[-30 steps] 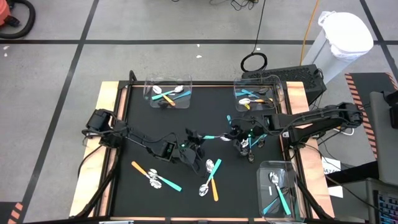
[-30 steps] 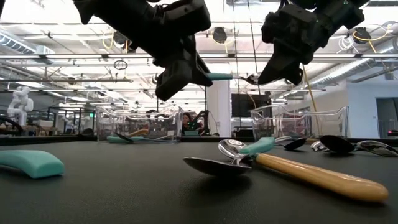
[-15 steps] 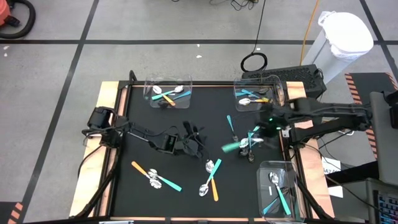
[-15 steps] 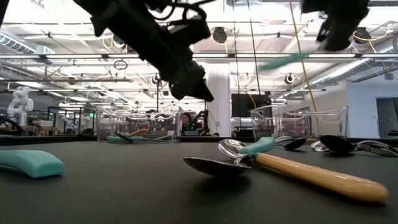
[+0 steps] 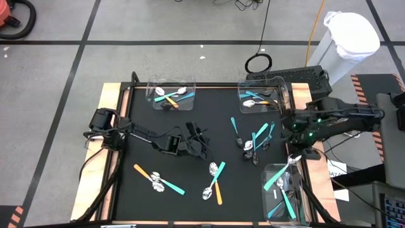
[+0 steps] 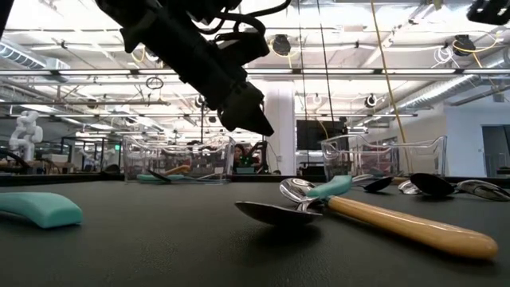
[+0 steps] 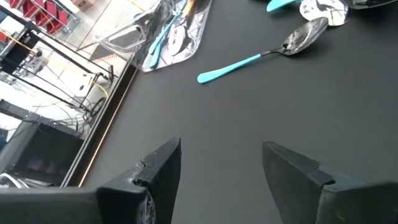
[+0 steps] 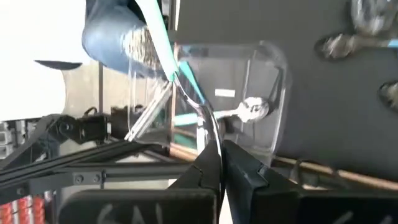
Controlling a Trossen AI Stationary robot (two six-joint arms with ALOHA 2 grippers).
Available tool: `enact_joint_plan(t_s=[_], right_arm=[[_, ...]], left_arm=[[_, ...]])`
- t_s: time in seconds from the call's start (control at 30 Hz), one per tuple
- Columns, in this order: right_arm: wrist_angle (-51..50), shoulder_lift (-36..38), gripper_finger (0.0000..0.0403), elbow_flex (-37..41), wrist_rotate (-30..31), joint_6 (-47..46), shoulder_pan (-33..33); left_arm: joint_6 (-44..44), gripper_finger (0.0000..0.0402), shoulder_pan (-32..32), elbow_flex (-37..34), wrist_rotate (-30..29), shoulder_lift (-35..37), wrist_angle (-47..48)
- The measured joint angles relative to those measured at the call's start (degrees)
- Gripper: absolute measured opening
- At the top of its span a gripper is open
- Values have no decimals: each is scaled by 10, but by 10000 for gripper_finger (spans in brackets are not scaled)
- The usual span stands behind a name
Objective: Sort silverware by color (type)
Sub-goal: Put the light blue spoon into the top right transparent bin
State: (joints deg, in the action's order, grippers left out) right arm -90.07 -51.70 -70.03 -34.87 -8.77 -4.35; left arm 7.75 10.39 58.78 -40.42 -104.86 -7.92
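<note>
The silverware is spoons with silver heads and teal or orange handles. Several lie loose on the black table: a teal cluster (image 5: pixel 254 139) at right centre, a pair (image 5: pixel 214 180) near the front and a pair (image 5: pixel 158 179) at front left. My right gripper (image 5: pixel 295 155) is shut on a teal-handled spoon (image 5: pixel 277 177) over the near right clear bin (image 5: pixel 297 201). My left gripper (image 5: pixel 197 143) hovers open over the table's middle, nothing between its fingers (image 7: pixel 163 167). My right gripper (image 8: pixel 219 158) pinches the spoon's metal neck (image 8: pixel 208 127) between its two shut fingers. The fingers lie along the spoon. The teal handle (image 8: pixel 160 37) sticks out beyond the fingertips over the bin, and the spoon is lifted clear of the table.
Clear bins with spoons stand at the far left (image 5: pixel 172 94) and far right (image 5: pixel 261 98); the near right bin holds teal spoons. A lone teal spoon (image 7: pixel 261 56) lies ahead of my left gripper. Bare black mat (image 5: pixel 152 136) lies at the left centre.
At the table's middle my left gripper has let go of the teal spoon, which my right gripper holds. My right gripper has swung with it toward the table's right and near edges, over the near right bin. My left gripper has drawn back slightly to the left.
</note>
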Motion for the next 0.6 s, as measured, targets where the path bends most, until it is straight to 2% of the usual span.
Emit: enact_joint_plan(t_s=[0.23, 0.43, 0.53, 0.6], right_arm=[[8, 7, 2, 101, -12, -18, -41], [105, 6, 3, 133, 11, -25, -40], [165, 17, 4, 115, 69, -24, -37], [195, 24, 4, 98, 162, -25, -30]], left_arm=[[-2, 216, 0, 0, 1, 0, 12], [-2, 216, 0, 0, 1, 0, 2], [-1, 216, -3, 0, 6, 0, -12], [-1, 216, -5, 0, 13, 0, -17]])
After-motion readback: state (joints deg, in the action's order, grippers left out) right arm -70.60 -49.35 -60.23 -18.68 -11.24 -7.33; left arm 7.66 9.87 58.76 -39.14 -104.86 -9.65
